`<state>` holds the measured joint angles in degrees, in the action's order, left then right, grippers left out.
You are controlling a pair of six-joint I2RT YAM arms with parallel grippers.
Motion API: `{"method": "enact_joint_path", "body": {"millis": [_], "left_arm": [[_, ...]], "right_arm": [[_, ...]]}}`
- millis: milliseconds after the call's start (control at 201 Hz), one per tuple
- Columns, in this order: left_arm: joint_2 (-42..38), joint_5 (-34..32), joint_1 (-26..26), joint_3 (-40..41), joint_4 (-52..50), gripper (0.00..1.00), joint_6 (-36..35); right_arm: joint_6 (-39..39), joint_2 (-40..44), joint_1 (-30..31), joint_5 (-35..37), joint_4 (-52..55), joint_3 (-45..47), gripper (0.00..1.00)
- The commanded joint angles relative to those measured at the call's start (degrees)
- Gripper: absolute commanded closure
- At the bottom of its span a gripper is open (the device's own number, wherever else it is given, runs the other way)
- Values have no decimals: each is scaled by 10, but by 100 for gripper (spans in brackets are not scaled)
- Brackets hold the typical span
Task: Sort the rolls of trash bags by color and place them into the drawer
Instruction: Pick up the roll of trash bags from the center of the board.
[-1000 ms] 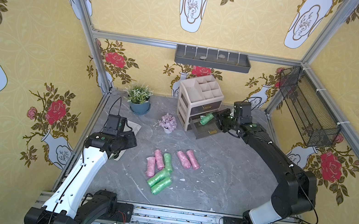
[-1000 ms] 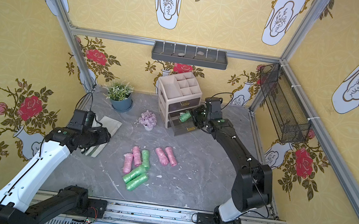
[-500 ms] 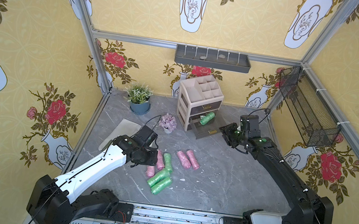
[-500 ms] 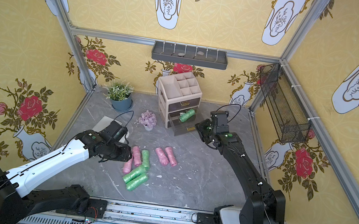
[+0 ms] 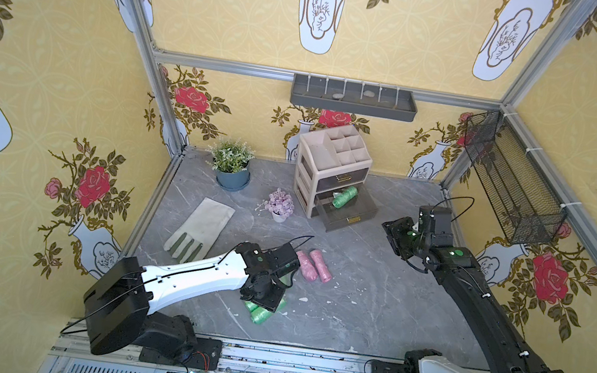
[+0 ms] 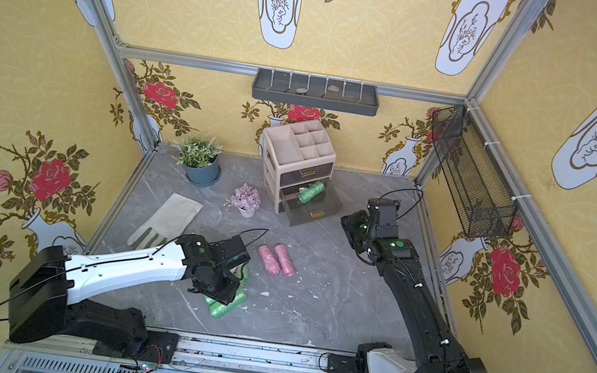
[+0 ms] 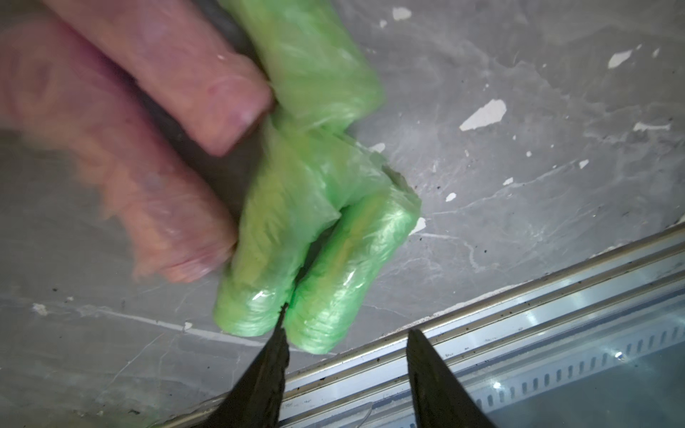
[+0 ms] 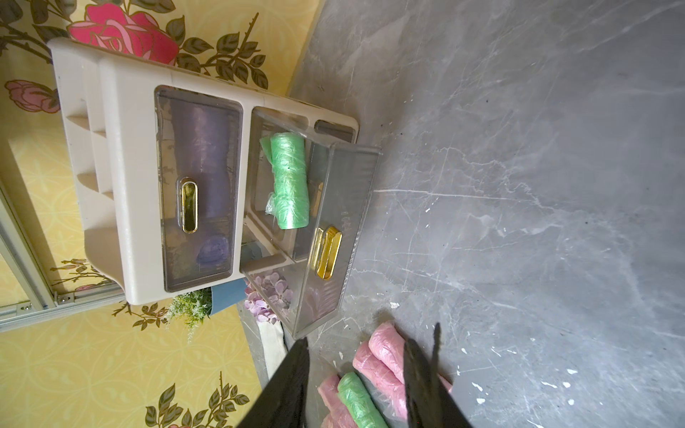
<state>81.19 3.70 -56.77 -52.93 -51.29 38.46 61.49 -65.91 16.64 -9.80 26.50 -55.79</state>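
While the left gripper (image 7: 347, 320) hangs parted and empty, a fingertip (image 7: 276, 352) at two green rolls (image 7: 326, 255), pink rolls (image 5: 313, 265) lie beside them, one green roll (image 5: 344, 196) sits in the open drawer (image 5: 349, 220), and the right gripper (image 8: 357, 342) hovers narrowly parted, empty.

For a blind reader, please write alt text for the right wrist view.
A green roll lies in the pulled-out clear drawer of a beige organizer. Beyond the open right gripper, pink rolls and a second green roll lie on the grey table.
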Motion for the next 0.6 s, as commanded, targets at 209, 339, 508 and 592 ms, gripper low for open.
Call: {"method": "enact_joint_path", "body": {"millis": [209,339,508,592], "left_arm": [[109,-6,-8,-30,-7,47,-36],[133,2,-14,-34,-7,50,-41],[143,10,-30,-34,-8,56,-39],[145,10,-35,-34,-8,59,-37]], "right_arm": [[-17,18,-23,-15,16,16,56],[-20,17,-30,-21,15,20,56],[-17,16,-34,-27,3,32,56],[-16,15,-35,-29,-2,38,56]]}}
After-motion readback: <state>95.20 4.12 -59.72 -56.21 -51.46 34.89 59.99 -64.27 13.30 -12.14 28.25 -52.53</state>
